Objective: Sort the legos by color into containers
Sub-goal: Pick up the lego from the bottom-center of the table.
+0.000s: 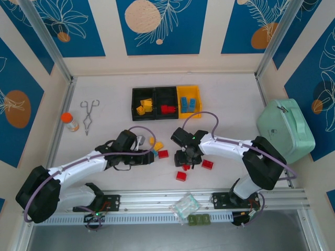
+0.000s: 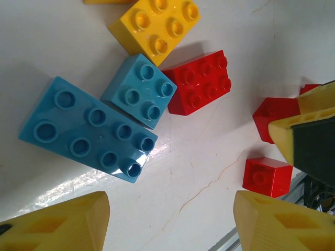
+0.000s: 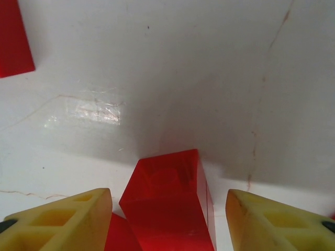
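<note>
Legos (image 1: 181, 176) lie loose on the near middle of the table (image 1: 235, 94). Others sit farther back in the containers (image 1: 155, 99): yellow in the left black bin, red in the middle black bin, blue in the yellow bin. I see the left gripper (image 2: 170, 219) spread wide over bare table, empty, near a long blue brick (image 2: 86, 130), a square blue brick (image 2: 138, 91), a yellow brick (image 2: 157, 26) and a studded red brick (image 2: 201, 81). The right gripper (image 3: 168, 217) straddles a red brick (image 3: 167, 198) beside another red one, with slim gaps on either side.
</note>
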Motion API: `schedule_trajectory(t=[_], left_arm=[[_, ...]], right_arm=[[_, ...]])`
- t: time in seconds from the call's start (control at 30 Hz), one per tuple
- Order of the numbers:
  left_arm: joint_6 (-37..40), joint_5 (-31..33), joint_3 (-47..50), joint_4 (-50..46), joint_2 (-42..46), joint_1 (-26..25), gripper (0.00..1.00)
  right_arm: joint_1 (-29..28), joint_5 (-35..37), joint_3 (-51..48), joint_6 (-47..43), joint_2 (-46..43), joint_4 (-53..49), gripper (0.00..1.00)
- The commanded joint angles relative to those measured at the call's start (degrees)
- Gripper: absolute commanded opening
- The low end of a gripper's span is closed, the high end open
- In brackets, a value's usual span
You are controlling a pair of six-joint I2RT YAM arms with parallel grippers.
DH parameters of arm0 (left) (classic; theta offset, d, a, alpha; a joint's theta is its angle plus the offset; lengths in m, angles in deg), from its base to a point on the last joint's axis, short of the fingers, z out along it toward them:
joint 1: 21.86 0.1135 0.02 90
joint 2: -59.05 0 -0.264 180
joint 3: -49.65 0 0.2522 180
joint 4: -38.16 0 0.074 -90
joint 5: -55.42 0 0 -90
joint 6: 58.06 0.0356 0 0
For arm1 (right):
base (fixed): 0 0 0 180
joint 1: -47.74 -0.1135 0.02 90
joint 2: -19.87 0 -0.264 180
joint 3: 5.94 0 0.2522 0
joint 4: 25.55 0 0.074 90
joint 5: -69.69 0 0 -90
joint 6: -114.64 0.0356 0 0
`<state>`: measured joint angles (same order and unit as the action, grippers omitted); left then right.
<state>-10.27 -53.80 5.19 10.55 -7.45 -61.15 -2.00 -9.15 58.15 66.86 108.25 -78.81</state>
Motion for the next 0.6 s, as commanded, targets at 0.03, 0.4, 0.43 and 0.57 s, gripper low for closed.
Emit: schedule_trajectory(t=[0.03, 0.4, 0.43, 0.57], left_arm=[[-1.14, 1.12, 0.36, 1.43, -0.29, -0.87, 0.64], [-1.73, 2.91, 0.48, 1.71, 0.29, -1.12, 0.63], [-1.93, 3.18, 0.48, 1.82, 0.47, -1.1, 0.63], [-3.15, 5.02, 0.04, 1.02, 1.99, -1.12, 0.63]], right_arm=[[-0.38, -0.4, -0.84, 1.3, 1.88, 0.59, 0.5], [1.61, 3.41, 5.89, -2.1, 1.27, -2.85, 0.32], [1.93, 3.4, 6.82, -2.62, 1.35, -2.79, 0.32], [3.43, 3.04, 11.11, -4.62, 2.6, -2.7, 0.32]])
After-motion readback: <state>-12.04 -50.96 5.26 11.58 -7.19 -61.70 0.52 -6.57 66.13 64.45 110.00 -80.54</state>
